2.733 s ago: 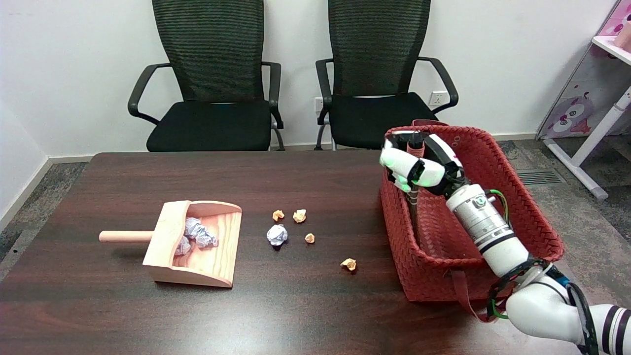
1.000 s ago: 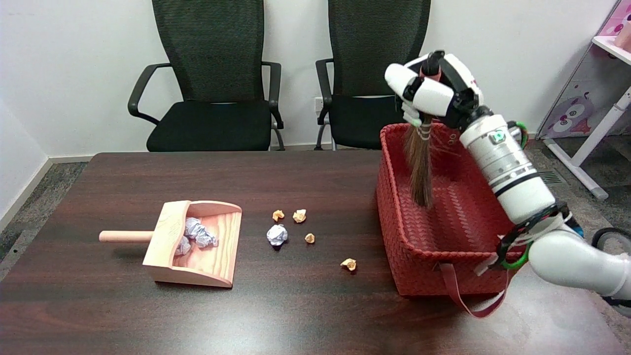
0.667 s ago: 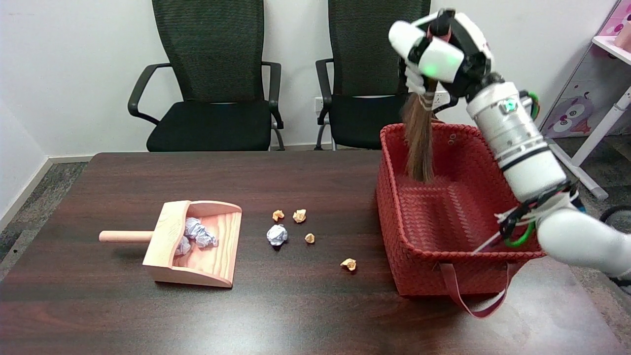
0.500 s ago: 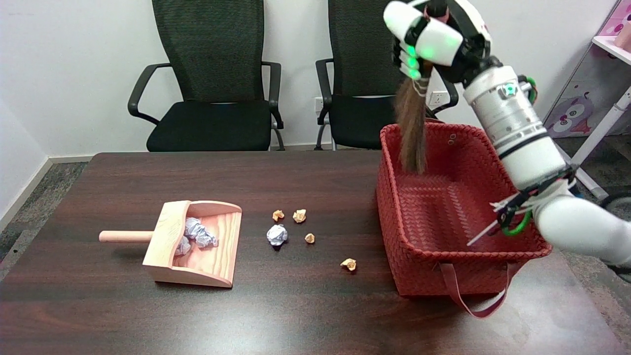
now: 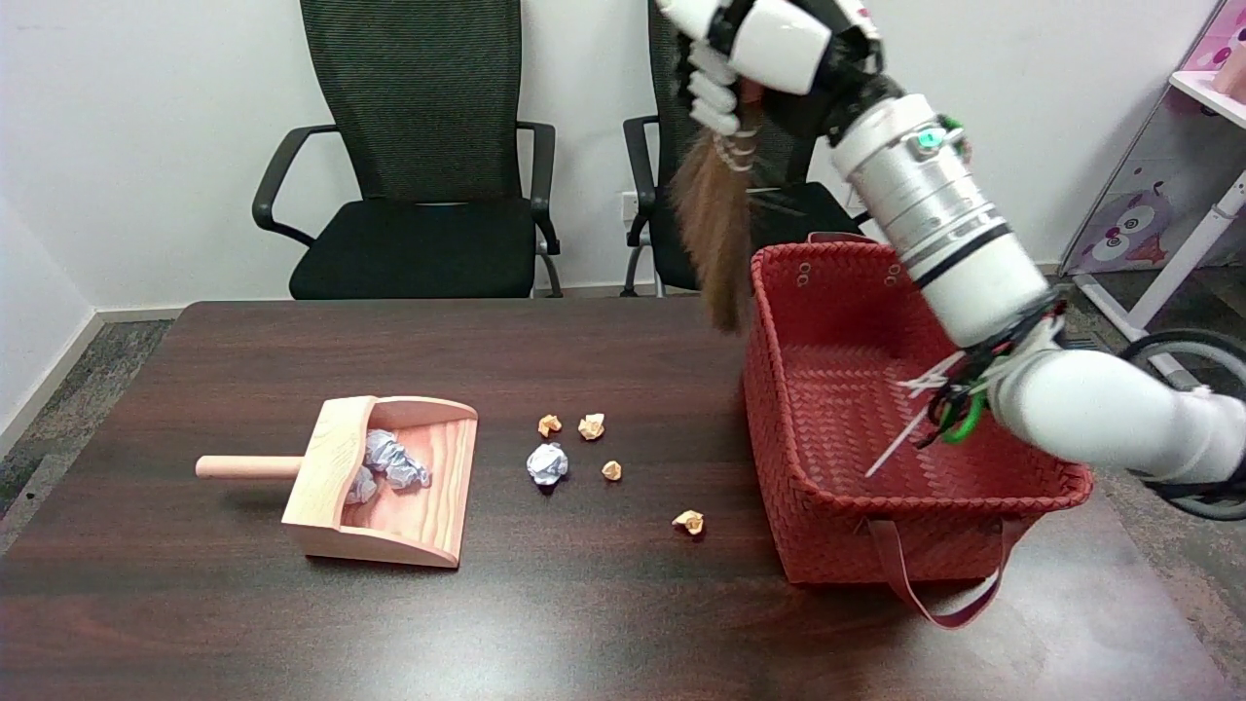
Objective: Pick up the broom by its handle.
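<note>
Your robot hand [image 5: 769, 49] wraps broom [image 5: 718, 219] handle, near top edge of view. Bristles hang down, clear of basket [image 5: 798, 458] rim, left of it, above worktop [image 5: 584, 604]. High hold likely for clearance.

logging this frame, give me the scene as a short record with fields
right hand: raised high, grips the broom at its handle
broom: clear of the basket, bristles hanging down above the table's far edge
basket: red woven, on the table's right side, nothing seen inside
dustpan: wooden, on the left, holds crumpled paper
loose scraps: several paper balls between dustpan and basket
table: dark wood
</note>
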